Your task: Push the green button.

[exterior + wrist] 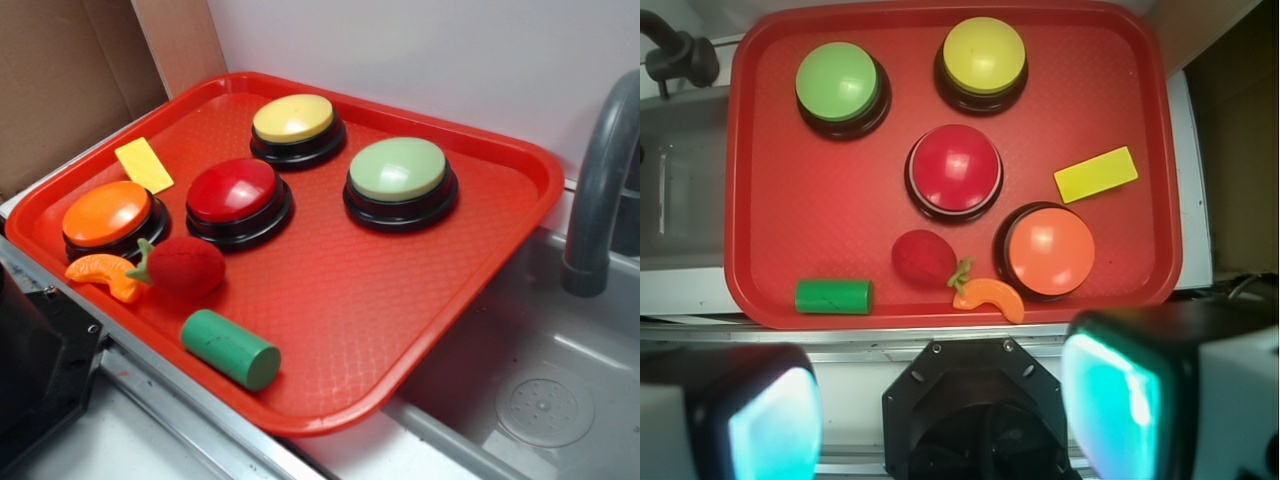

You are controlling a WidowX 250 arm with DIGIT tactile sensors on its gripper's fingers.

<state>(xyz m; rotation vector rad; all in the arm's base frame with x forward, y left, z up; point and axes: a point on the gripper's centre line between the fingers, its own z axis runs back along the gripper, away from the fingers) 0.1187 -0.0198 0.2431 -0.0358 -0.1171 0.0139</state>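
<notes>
The green button (pixel 837 82) sits in the far left corner of the red tray (pixel 840 250) as the wrist view shows it, left of the yellow button (pixel 984 55) and up-left of the red button (pixel 954 170). The gripper (pixel 940 400) hangs short of the tray's near edge, jaws spread apart and empty, so the button lies well ahead and to the left. Four buttons in all, the orange button (pixel 1050 250) included; one green cylinder (pixel 834 296), one strawberry (pixel 923 257), one orange slice (pixel 990 297), one yellow block (pixel 1096 173).

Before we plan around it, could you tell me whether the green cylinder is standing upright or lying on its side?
On its side: the green cylinder lies lengthwise on the red tray, one round end facing sideways.
</notes>
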